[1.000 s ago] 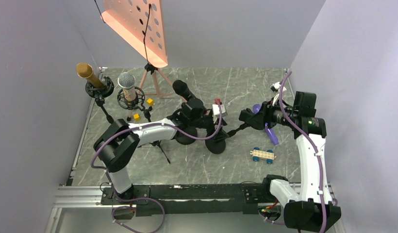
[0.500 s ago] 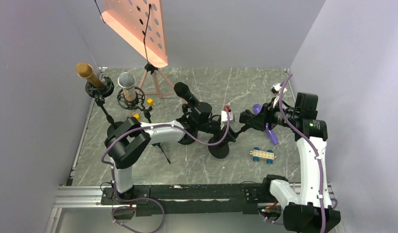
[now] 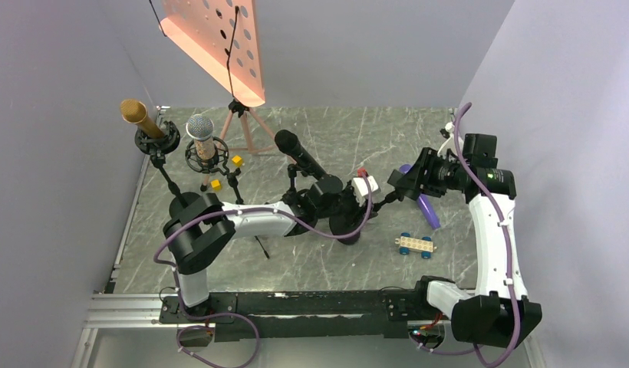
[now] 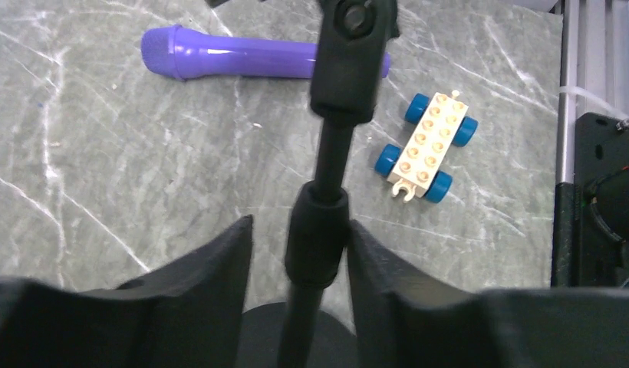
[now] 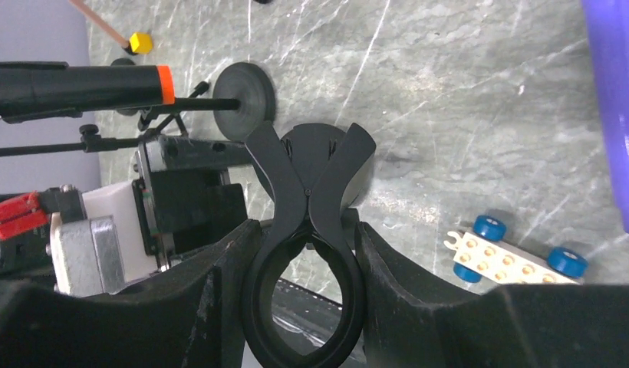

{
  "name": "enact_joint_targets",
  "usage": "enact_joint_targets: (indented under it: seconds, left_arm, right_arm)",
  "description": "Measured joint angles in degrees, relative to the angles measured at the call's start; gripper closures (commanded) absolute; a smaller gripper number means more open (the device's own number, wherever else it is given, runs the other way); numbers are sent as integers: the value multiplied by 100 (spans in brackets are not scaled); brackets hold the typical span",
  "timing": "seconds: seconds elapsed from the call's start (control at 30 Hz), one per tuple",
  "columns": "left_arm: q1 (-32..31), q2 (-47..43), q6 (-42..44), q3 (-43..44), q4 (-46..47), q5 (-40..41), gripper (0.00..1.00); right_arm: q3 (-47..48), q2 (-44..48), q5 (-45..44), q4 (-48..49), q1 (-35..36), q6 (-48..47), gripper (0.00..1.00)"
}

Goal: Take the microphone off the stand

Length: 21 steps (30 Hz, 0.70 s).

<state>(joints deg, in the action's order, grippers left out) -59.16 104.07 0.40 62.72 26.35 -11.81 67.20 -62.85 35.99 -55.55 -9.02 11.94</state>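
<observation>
A purple microphone (image 3: 425, 207) lies flat on the marble table, apart from the stand; it also shows in the left wrist view (image 4: 258, 63) and at the right wrist view's right edge (image 5: 614, 100). The black stand has a round base (image 3: 346, 230) and a thin pole (image 4: 319, 238). My left gripper (image 3: 348, 204) (image 4: 300, 226) straddles the pole, open: the right finger touches it and a gap shows on the left. My right gripper (image 3: 400, 184) (image 5: 307, 230) is shut on the stand's black clip (image 5: 307, 184), whose ring is empty.
A black microphone (image 3: 298, 152) with an orange band sits on another stand just behind my left arm. Gold (image 3: 139, 115) and silver (image 3: 200, 129) microphones stand at the back left by an orange music stand (image 3: 215, 42). A white wheeled toy brick (image 3: 415, 244) lies near the purple microphone.
My left gripper has slid right until its fingers sit around the stand pole. My right gripper has shifted a little with the clip.
</observation>
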Motion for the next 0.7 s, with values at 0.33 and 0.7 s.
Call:
enact_joint_targets:
  seconds: [0.33,0.7]
  left_arm:
    - [426,-785,332,-90,-382,-1043,30]
    - [566,-2044,1392,120,-1670,-2291,34]
  right_arm:
    - [1252,-236,-706,-142,188,-518,100]
    - [1768,-763,-1976,-94,1941,-1561,100]
